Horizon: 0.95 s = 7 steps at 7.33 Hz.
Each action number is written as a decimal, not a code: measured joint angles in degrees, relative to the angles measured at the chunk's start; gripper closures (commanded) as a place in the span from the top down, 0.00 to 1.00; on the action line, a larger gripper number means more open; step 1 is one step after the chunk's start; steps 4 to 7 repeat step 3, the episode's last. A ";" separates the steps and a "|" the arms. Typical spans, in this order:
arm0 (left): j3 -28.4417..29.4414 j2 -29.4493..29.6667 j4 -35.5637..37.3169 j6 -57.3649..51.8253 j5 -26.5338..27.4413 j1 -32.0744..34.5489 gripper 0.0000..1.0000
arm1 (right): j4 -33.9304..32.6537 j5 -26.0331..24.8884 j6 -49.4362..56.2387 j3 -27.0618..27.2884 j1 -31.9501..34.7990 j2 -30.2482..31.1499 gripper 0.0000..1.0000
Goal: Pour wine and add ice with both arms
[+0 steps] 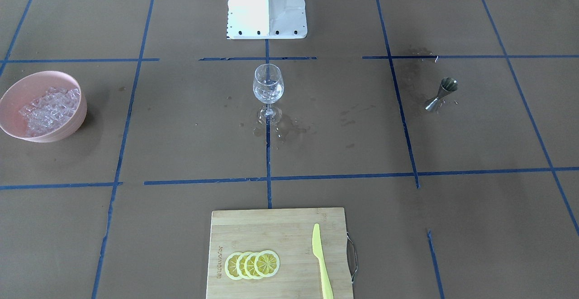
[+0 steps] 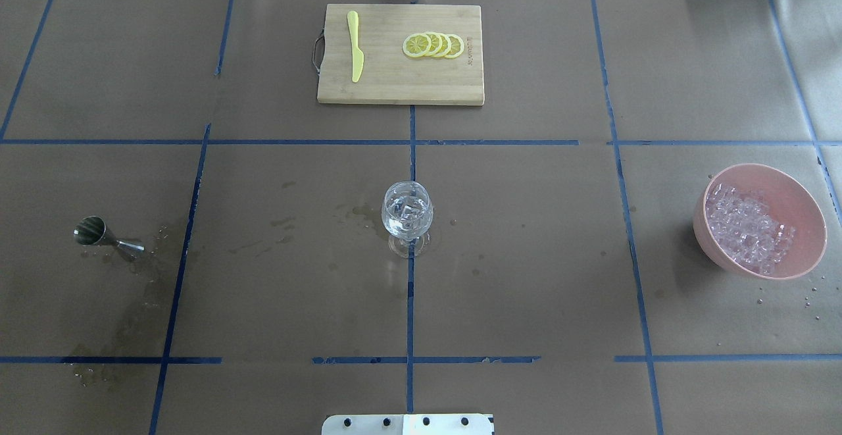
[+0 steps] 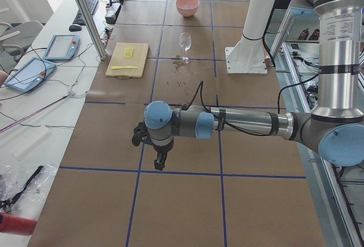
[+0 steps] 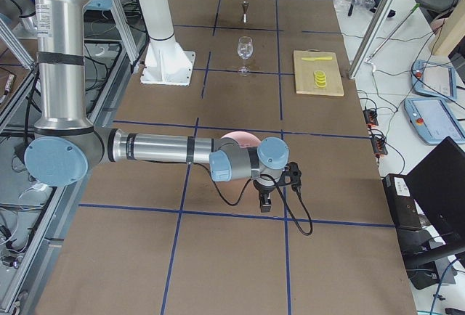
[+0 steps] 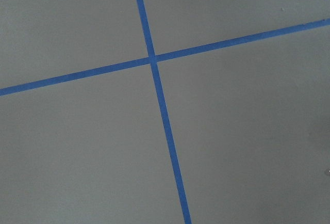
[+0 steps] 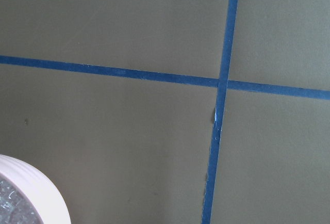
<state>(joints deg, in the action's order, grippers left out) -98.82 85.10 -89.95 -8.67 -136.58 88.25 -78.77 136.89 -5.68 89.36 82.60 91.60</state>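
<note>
The brown paper-covered desk (image 2: 526, 257) is crossed by blue tape lines (image 2: 411, 303). The left arm (image 3: 250, 124) reaches out low over the desk's left end, and its left gripper (image 3: 160, 160) points down above a tape line; I cannot tell whether the fingers are apart or together. The right arm (image 4: 160, 148) stretches the same way over the right end, and its right gripper (image 4: 266, 202) hangs just past the bowl, its fingers equally unreadable. A wooden cutting board (image 2: 395, 79) lies at the middle of the far edge. The pink bowl (image 2: 799, 204) sits near the right end, heaped with ice (image 2: 746, 224). The wine glass (image 2: 407, 214) stands upright at the desk's centre with a few cubes inside; the wine (image 1: 268, 95) around them barely shows. A yellow knife (image 2: 356, 47) and overlapping lemon slices (image 2: 434, 45) lie apart on the board. A steel jigger (image 2: 105, 236) stands near the left end, beside damp stains (image 2: 145, 290)
</note>
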 measured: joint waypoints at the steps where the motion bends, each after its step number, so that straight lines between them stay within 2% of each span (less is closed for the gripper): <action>1: 0.01 0.06 -0.08 -0.01 0.00 0.00 1.00 | -0.04 -0.21 0.00 0.60 0.39 0.09 1.00; 7: -0.19 0.12 0.04 -0.01 -0.04 -0.06 1.00 | 0.07 -0.37 0.04 1.43 0.79 0.79 1.00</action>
